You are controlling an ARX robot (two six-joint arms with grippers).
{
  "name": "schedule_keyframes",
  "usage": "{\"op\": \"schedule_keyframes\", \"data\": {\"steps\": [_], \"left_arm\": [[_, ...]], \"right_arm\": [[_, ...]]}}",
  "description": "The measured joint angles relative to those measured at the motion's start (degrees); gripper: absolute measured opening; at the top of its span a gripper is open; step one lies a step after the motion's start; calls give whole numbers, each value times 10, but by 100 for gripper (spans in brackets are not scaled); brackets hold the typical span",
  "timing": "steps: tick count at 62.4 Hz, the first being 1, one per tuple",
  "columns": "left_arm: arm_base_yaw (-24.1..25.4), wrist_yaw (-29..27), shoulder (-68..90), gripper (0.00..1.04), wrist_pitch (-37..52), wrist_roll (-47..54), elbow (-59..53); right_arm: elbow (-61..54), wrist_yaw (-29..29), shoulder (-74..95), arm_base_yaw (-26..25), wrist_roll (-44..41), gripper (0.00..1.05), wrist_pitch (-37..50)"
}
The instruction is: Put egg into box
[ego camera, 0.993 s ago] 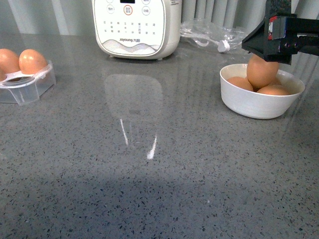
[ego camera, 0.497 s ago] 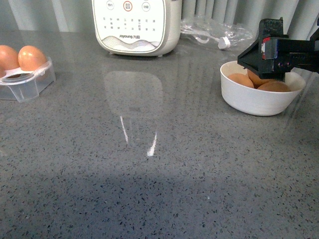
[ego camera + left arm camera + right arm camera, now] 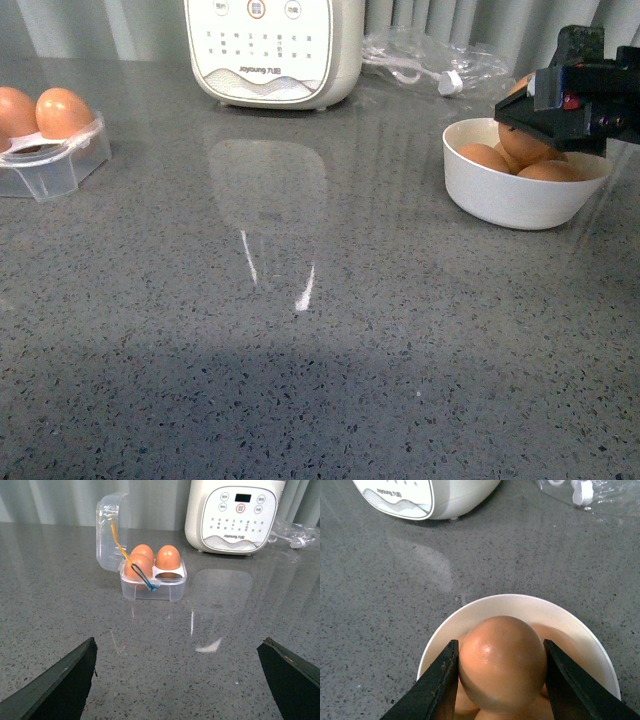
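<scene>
On the counter [image 3: 330, 330], the box [image 3: 50, 165] sits at the far left edge, with three eggs [image 3: 167, 559] in its cups, one cup vacant, and its lid [image 3: 111, 530] standing up along one side. The appliance [image 3: 272, 50] stands at the far side, left of centre and to the right of the box. The bowl [image 3: 500, 195] is at the right, well apart from the box, with a bag [image 3: 430, 60] behind it. Over the bowl, the egg [image 3: 501, 650] sits between the fingers of the right gripper [image 3: 502, 680], above the other eggs [image 3: 482, 158] lying in the bowl.
</scene>
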Motion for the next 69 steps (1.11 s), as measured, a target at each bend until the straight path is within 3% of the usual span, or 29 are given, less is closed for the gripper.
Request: {"op": "schedule_keyframes", "data": {"steps": [17, 22, 32, 49, 69], "left_arm": [[0, 0, 0, 98, 0, 0, 0], [0, 0, 0, 98, 0, 0, 0], [0, 0, 0, 98, 0, 0, 0], [0, 0, 0, 98, 0, 0, 0], [0, 0, 0, 98, 0, 0, 0]], "right_arm": [[22, 8, -52, 30, 3, 42, -3], [52, 7, -49, 56, 17, 42, 4], [124, -48, -6, 137, 72, 42, 55], [196, -110, 76, 241, 84, 42, 12], [257, -115, 152, 262, 64, 42, 9]]}}
